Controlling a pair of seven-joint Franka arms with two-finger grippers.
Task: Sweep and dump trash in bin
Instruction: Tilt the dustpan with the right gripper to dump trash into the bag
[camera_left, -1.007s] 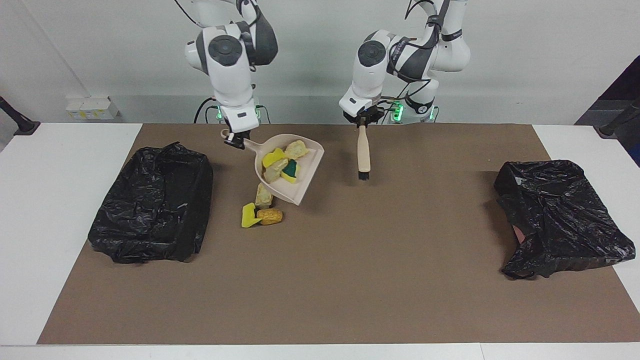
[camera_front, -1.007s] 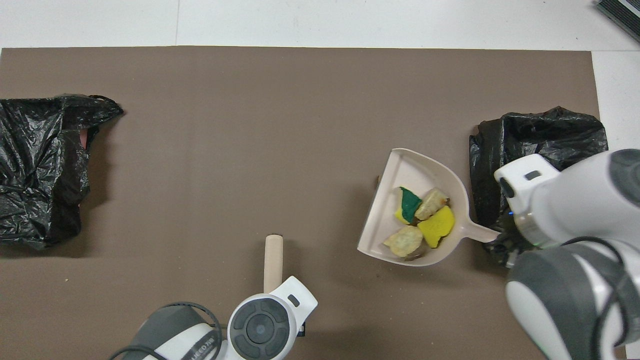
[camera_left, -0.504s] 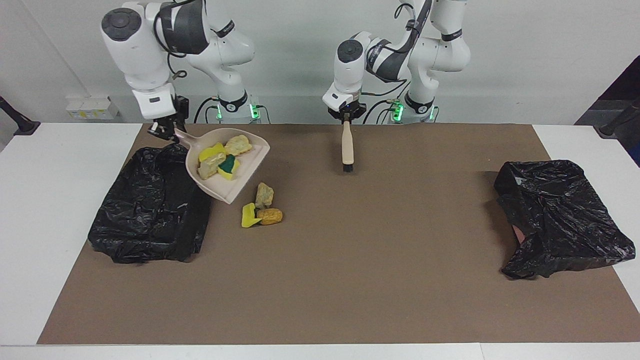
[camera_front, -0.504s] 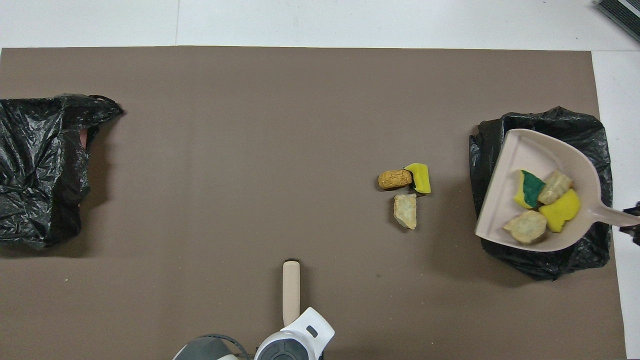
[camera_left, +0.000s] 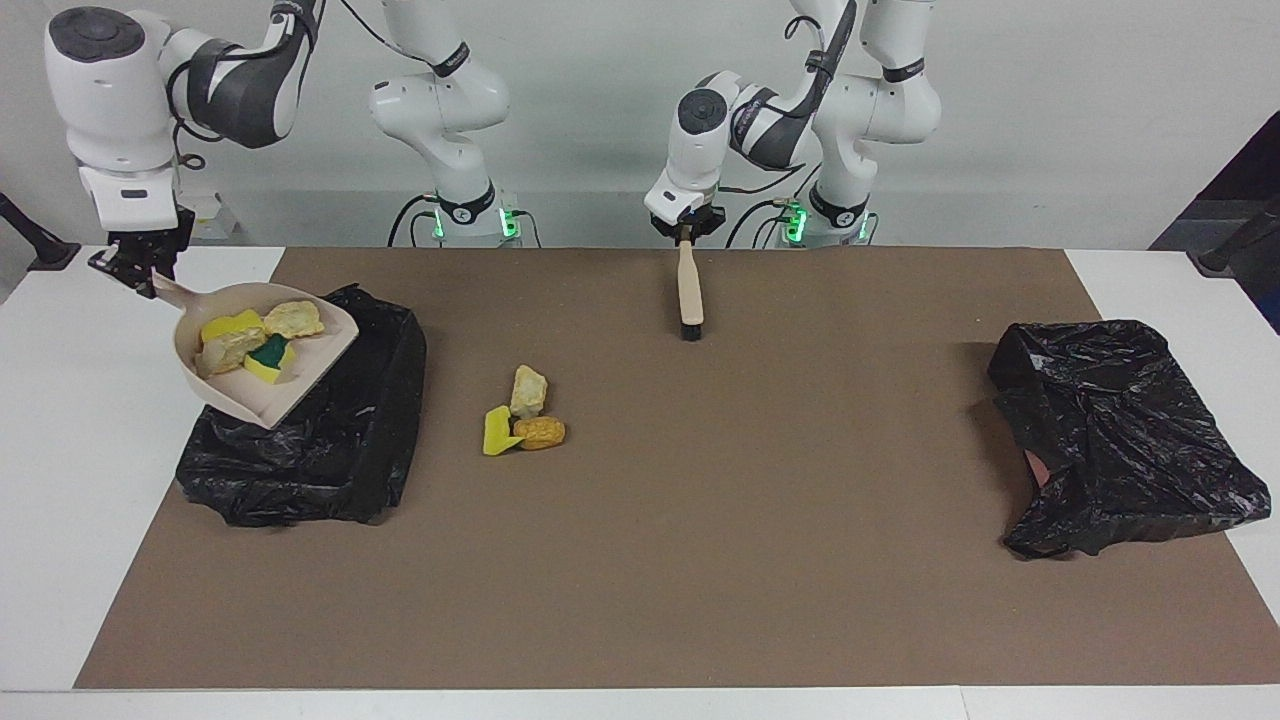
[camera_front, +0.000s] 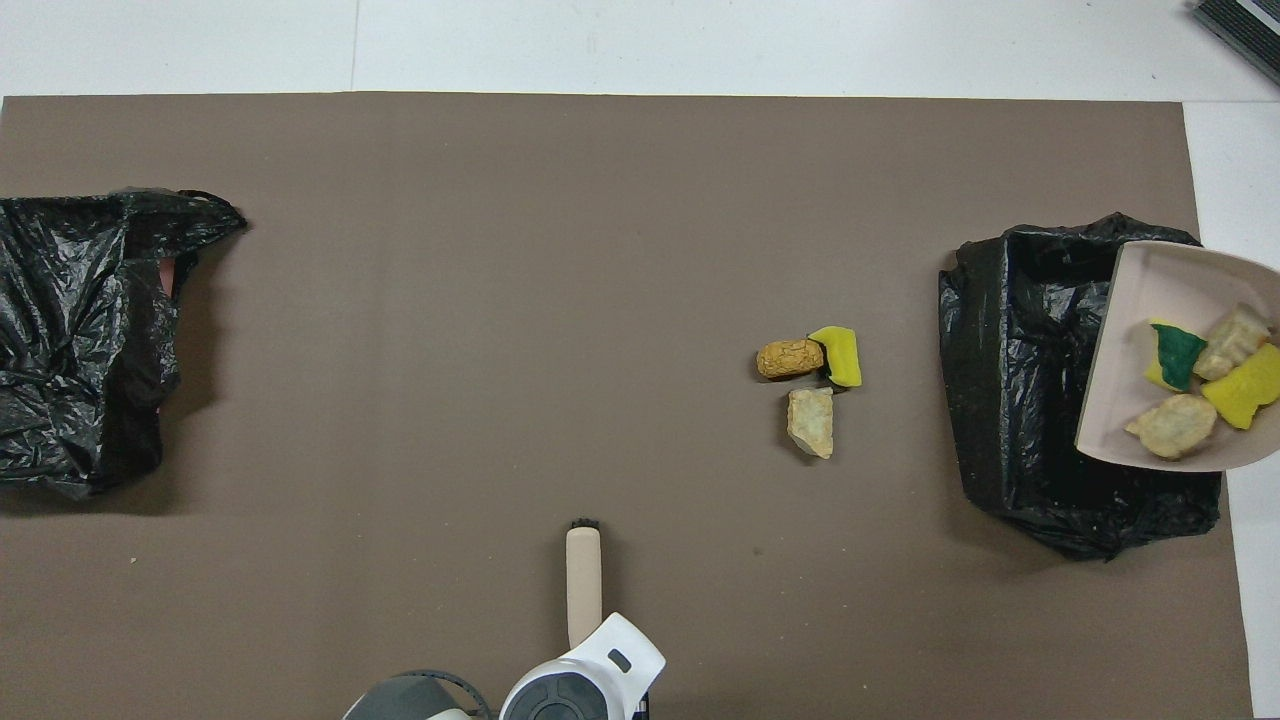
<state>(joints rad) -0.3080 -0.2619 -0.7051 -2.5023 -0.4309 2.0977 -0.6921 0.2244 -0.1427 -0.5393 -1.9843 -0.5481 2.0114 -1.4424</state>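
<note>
My right gripper (camera_left: 140, 270) is shut on the handle of the beige dustpan (camera_left: 300, 385). It holds the pan tilted in the air over the black-lined bin (camera_left: 330, 440) at the right arm's end of the table. Several scraps (camera_left: 250, 340) lie in the pan: yellow, beige and a green-and-yellow bit (camera_front: 1175, 355). A beige chunk (camera_left: 528, 392), a yellow wedge (camera_left: 495, 432) and a tan-orange chunk (camera_left: 541, 432) lie on the mat beside the bin. My left gripper (camera_left: 686, 232) is shut on the brush (camera_left: 689, 290), which hangs bristles down near the robots.
A second crumpled black bag (camera_left: 1120, 430) lies at the left arm's end of the brown mat (camera_left: 700, 560). In the overhead view the dustpan (camera_front: 1150, 285) covers the bin's (camera_front: 1020, 350) outer edge and the brush (camera_front: 583, 585) shows at the bottom.
My right arm has carried the loaded dustpan from over the mat beside the loose scraps to over the bin. My left arm has drawn the brush a little toward the robots.
</note>
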